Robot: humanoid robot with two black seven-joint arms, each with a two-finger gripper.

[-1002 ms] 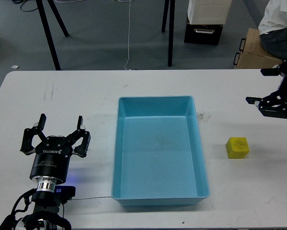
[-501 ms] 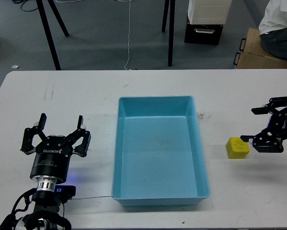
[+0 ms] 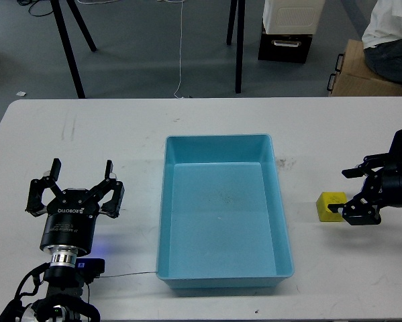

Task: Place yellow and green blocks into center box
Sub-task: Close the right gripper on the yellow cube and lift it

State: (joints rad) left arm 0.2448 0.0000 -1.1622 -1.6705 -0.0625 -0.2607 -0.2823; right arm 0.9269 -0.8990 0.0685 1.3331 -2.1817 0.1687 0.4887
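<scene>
Since the earlier frames the right gripper (image 3: 349, 196) has come down from the far right of the table and in toward the yellow block (image 3: 330, 207), and now sits low just to the block's right, its near finger reaching across the block's near side. Its fingers are spread wide and hold nothing; the block is only partly between them. The block rests on the white table (image 3: 93, 134), to the right of the blue box (image 3: 282, 221) and clear of its wall. The left gripper (image 3: 74, 185) waits near the left edge, fingers open and empty, barely shifted. No green block shows anywhere in view, and the box is empty. The step in hand looks like the reach for the yellow block, the first of the two pickups. Next, the right gripper likely needs to slide a little further left so both fingers straddle the block, then close squarely on opposite faces before lifting it over the box wall.
</scene>
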